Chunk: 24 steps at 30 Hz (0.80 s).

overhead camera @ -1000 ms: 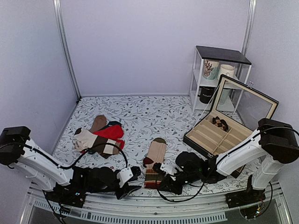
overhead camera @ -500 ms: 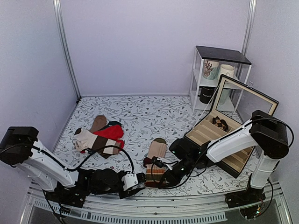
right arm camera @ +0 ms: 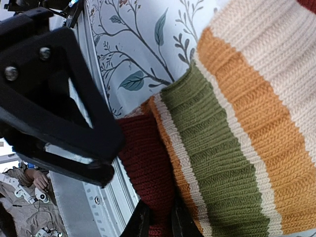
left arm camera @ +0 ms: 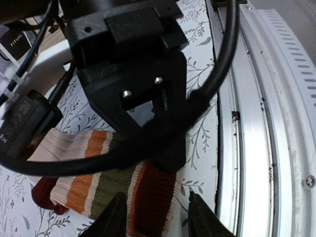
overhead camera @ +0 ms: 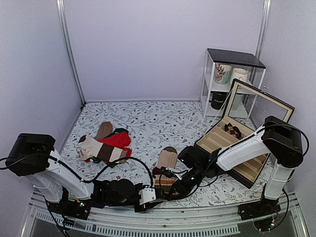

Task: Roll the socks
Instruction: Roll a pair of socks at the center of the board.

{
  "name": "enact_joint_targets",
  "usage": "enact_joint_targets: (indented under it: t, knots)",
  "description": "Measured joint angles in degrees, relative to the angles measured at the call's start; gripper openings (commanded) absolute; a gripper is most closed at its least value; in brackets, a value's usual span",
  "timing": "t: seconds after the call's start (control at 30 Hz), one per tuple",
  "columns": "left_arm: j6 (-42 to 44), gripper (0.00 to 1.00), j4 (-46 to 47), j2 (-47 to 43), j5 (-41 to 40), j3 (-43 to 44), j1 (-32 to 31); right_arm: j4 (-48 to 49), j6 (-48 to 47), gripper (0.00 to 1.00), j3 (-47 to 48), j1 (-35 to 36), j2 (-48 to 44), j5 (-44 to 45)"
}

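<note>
Socks (overhead camera: 166, 167) lying together near the front edge of the table (overhead camera: 148, 123), striped legs toward the arms. Right gripper (right arm camera: 159, 223): jaws narrow, pinching the rust-red cuff. Left gripper (left arm camera: 156, 219): jaws spread, straddling the same cuff from the rail side. Sock pile (overhead camera: 106, 145) and open box (overhead camera: 217, 143) lie well apart on either side

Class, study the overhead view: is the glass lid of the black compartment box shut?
No, the black compartment box has its glass lid standing raised, leaving the tan compartments open to view.
</note>
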Motion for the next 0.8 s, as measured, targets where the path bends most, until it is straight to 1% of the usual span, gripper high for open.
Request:
enact_joint_targets:
  t: [0.13, 0.23, 0.27, 0.33, 0.37, 0.57, 0.6, 0.7, 0.8]
  knots:
    - [-0.3, 0.33, 0.2, 3.0, 0.5, 0.7, 0.2, -0.1, 0.0, 0.15, 0.0, 0.0, 0.0, 0.0]
    - [-0.9, 0.23, 0.2, 4.0, 0.6, 0.7, 0.4, -0.1, 0.0, 0.15, 0.0, 0.0, 0.0, 0.0]
    - [-1.2, 0.18, 0.3, 4.0, 0.6, 0.7, 0.4, -0.1, 0.0, 0.15, 0.0, 0.0, 0.0, 0.0]
    - [-1.7, 0.04, 0.7, 4.0, 0.7, 0.7, 0.5, -0.1, 0.0, 0.15, 0.0, 0.0, 0.0, 0.0]
    - [-1.8, 0.00, 0.9, 4.0, 0.8, 0.7, 0.6, -0.1, 0.0, 0.15, 0.0, 0.0, 0.0, -0.1]
    - [-3.1, 0.00, 1.0, 4.0, 1.4, 0.7, 0.7, 0.1, 0.0, 0.15, 0.0, -0.3, 0.6, -1.2]
    - [-3.3, 0.00, 1.0, 4.1, 1.4, 0.7, 0.7, 0.2, 0.0, 0.17, 0.0, -0.3, 0.6, -1.3]
    - [-4.4, 0.00, 1.2, 4.3, 1.6, 0.6, 0.7, 0.2, 0.2, 0.26, 0.0, -0.3, 0.6, -1.5]
    - [-6.1, 0.00, 1.3, 4.3, 2.0, 0.4, 0.7, 0.7, 0.4, 0.31, 0.0, -0.3, 0.6, -2.2]
